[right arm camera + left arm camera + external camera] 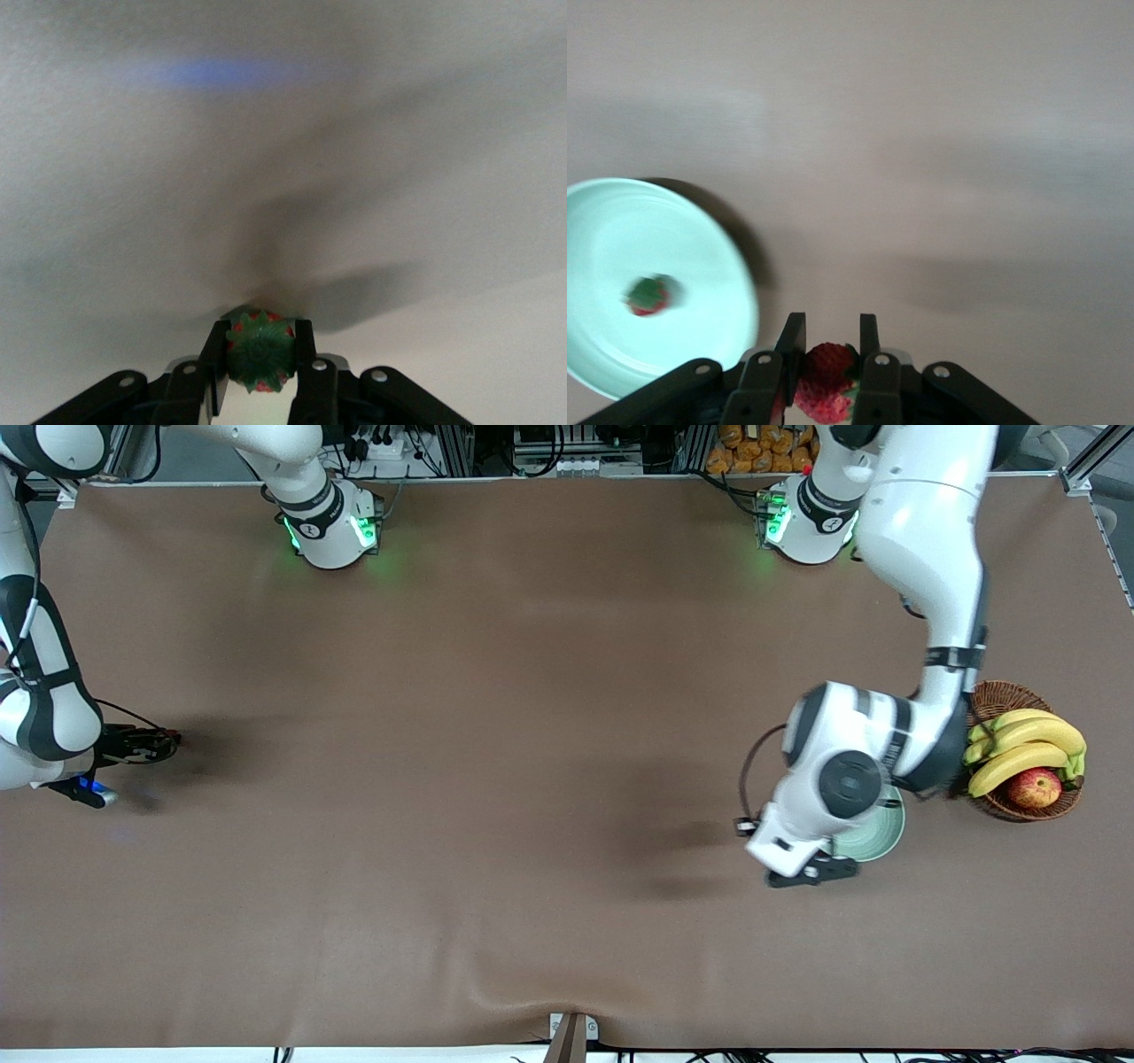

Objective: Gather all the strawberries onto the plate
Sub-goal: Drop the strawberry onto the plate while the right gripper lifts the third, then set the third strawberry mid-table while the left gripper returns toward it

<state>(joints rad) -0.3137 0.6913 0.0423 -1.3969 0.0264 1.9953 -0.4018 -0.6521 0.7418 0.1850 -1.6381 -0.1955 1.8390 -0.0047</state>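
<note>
The pale mint-green plate (886, 834) lies next to the basket, mostly under the left arm's wrist. In the left wrist view the plate (620, 235) holds one strawberry (650, 295). My left gripper (811, 871) (830, 335) hangs over the table just beside the plate's rim and is shut on a second strawberry (827, 381). My right gripper (152, 744) (260, 329) is low at the right arm's end of the table. It is shut on a third strawberry (260, 352), whose green cap faces the camera. Neither held berry shows in the front view.
A brown wicker basket (1005, 691) with bananas (1028, 748) and a red-yellow apple (1035, 786) stands beside the plate, toward the left arm's end of the table. The brown tablecloth (496, 779) is bare between the two grippers.
</note>
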